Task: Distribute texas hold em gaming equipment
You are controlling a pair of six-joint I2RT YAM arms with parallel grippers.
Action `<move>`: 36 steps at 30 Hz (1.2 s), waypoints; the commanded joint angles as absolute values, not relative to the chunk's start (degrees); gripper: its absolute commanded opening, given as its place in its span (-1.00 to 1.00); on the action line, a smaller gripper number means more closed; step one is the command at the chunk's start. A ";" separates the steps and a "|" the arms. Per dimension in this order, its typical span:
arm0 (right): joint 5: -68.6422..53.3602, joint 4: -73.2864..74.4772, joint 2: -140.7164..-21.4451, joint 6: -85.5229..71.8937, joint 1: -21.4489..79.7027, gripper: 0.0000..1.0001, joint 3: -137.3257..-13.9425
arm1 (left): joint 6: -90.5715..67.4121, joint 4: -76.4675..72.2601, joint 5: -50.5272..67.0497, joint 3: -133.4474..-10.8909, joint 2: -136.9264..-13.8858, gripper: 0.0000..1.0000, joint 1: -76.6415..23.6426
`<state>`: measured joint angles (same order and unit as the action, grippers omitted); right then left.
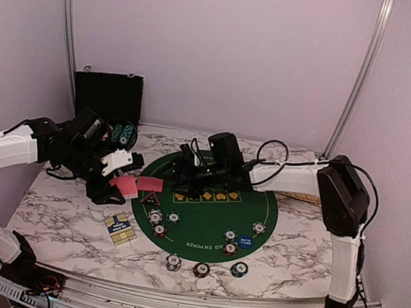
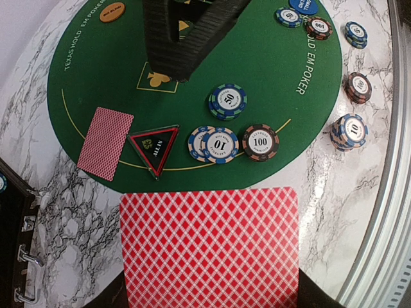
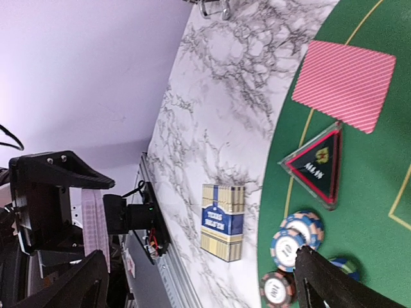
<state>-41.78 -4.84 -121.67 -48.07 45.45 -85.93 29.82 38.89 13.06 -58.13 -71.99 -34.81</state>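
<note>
— Starting left?
— Pinching a deck of red-backed cards point(image 2: 209, 247) in the left gripper point(image 1: 119, 180), over the marble point(image 2: 77, 231) by the green mat point(image 2: 257, 83). Not put down yet.
— Then rightward?
— Laid already: a single card point(image 2: 104, 142), just beside the triangular button point(image 2: 154, 147). Holding nothing in the right gripper point(image 1: 188, 171), spread wide above the mat. Also out: poker chips point(image 2: 220, 144), grouped on mat and marble. Roughly midway, judging by that.

Soft, even light is falling from above, tinting the pale enclosure walls point(image 1: 220, 49) lilac and casting only faint shadows on the white marble-patterned tabletop point(image 1: 59, 214). The top view is looking slightly grainy. In the left wrist view the lens is bending the silver metal table rail point(image 2: 385, 192) into a curve, while the near red lattice-backed deck of cards is showing sharp. The right wrist view's lower left corner is sinking into shadow.
</note>
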 commanded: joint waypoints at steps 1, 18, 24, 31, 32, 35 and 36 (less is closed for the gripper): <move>-48.04 -15.11 -118.50 -54.32 47.61 0.98 -83.00 | 29.87 39.21 14.12 -60.14 -72.19 -0.72 -34.54; -50.85 -17.08 -121.88 -56.82 50.92 0.95 -88.45 | 29.71 39.21 14.67 -61.61 -73.14 -0.73 -34.63; -51.45 -17.00 -123.74 -57.36 51.53 0.94 -90.83 | 29.62 39.20 15.06 -62.34 -73.64 -0.72 -34.63; -52.36 -17.28 -126.25 -58.42 52.46 0.90 -94.33 | 29.53 39.25 15.38 -62.91 -74.06 -0.73 -34.72; -52.50 -17.33 -126.63 -58.59 52.55 0.90 -94.79 | 29.55 39.20 15.47 -62.97 -74.20 -0.72 -34.72; -52.85 -17.44 -128.02 -59.11 52.89 0.89 -96.69 | 29.45 39.20 15.77 -63.14 -74.36 -0.73 -34.72; -52.85 -17.52 -128.49 -59.29 53.01 0.89 -97.27 | 29.44 39.24 15.80 -63.19 -74.48 -0.73 -34.72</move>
